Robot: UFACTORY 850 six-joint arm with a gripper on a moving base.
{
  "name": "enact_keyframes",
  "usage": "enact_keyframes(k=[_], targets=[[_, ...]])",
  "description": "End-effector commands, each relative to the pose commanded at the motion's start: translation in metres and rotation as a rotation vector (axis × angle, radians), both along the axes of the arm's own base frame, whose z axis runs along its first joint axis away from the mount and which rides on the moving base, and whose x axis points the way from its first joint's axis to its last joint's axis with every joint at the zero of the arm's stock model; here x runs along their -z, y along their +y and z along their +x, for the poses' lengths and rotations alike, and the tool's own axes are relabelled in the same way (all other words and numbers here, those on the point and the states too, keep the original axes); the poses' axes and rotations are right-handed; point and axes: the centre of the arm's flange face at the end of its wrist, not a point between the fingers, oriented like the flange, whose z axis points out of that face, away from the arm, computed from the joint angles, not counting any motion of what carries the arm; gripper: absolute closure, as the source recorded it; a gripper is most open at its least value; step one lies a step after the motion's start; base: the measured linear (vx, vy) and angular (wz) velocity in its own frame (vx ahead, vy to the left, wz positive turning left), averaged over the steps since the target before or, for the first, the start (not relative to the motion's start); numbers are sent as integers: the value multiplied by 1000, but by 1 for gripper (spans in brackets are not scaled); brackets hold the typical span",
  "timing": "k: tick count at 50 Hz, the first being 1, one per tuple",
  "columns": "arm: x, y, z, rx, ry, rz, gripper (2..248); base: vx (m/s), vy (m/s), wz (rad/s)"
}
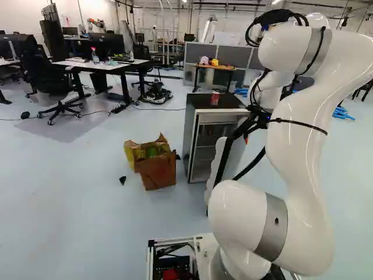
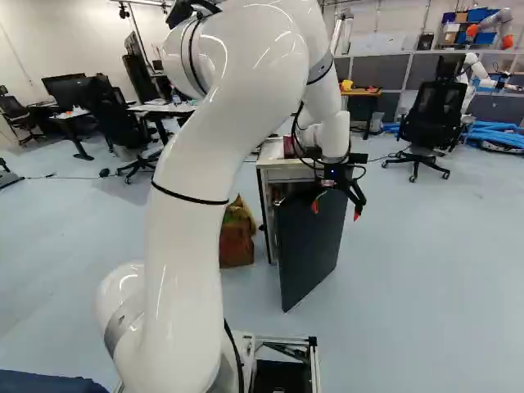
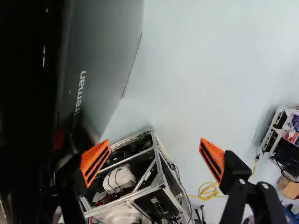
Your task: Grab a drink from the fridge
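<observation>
In the right base view my gripper hangs at the upper part of the fridge's swung-out dark door. The wrist view shows the gripper with its orange-padded fingers wide apart and nothing held; the door's outer face runs close beside one finger. The fridge stands with its front uncovered, wire shelves showing inside; I cannot make out any drink on them. On its dark top is a red can. The arm hides part of the fridge and door in both base views.
A brown paper bag stands on the floor beside the fridge. My base's metal frame shows beyond the fingers in the wrist view, with yellow cable near it. Desks, office chairs and another robot are farther back.
</observation>
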Motion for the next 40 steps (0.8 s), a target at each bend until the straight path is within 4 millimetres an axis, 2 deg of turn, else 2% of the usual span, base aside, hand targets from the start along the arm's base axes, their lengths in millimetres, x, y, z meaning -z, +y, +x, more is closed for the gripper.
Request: enact_keyframes(k=[40], targets=[[-1,61,31,-136,-197,-75,3,0,0,0]])
